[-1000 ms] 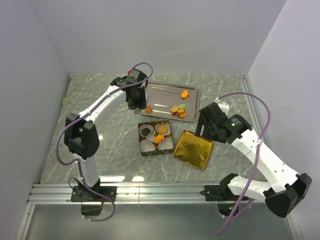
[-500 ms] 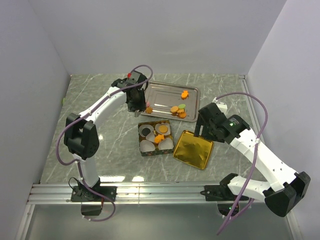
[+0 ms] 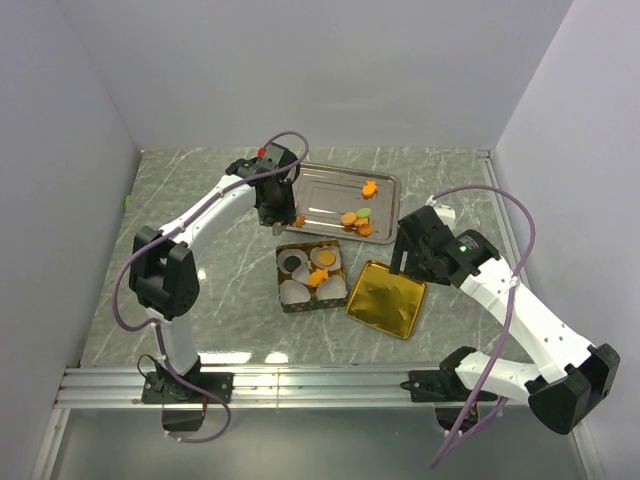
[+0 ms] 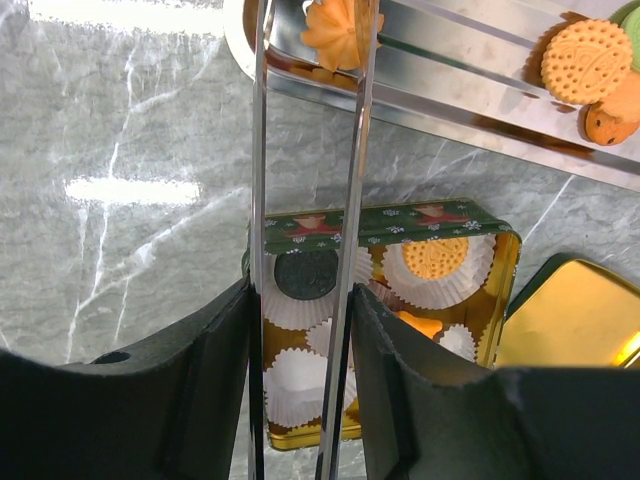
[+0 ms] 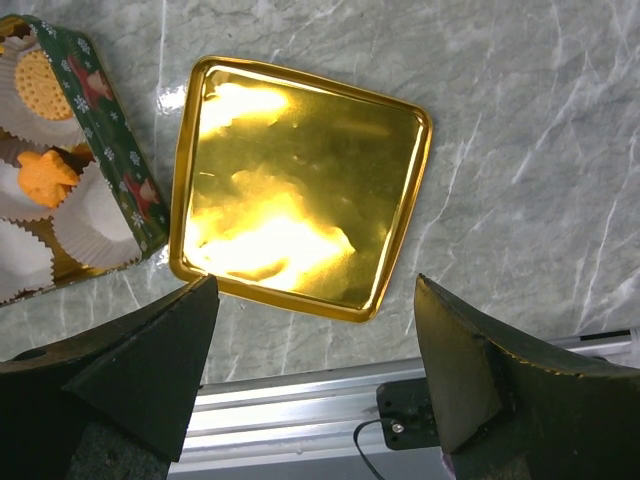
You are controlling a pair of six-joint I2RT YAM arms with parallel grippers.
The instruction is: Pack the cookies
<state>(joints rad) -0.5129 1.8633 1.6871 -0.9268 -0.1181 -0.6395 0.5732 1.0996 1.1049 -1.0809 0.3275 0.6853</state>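
Note:
My left gripper (image 4: 303, 296) is shut on a pair of thin metal tongs (image 4: 257, 150). The tong tips are open around an orange flower-shaped cookie (image 4: 340, 30) over the near-left rim of the silver tray (image 4: 450, 85). More cookies (image 3: 356, 220) lie on the tray's right part. Below the tongs, the green tin (image 3: 312, 275) holds white paper cups, with a dark cookie (image 4: 305, 272), a round orange one (image 4: 435, 257) and an orange star-shaped one (image 4: 420, 322). To the right, my right gripper (image 5: 315, 300) hangs open above the gold lid (image 5: 300, 190), holding nothing.
The gold lid (image 3: 386, 298) lies face up just right of the tin. A single orange cookie (image 3: 370, 186) sits apart at the tray's far right. Grey walls close in the marble table on three sides, and an aluminium rail (image 3: 300, 385) runs along the near edge.
My left gripper, still holding the tongs, has edged slightly to the right at the tray's corner. The right arm has barely moved.

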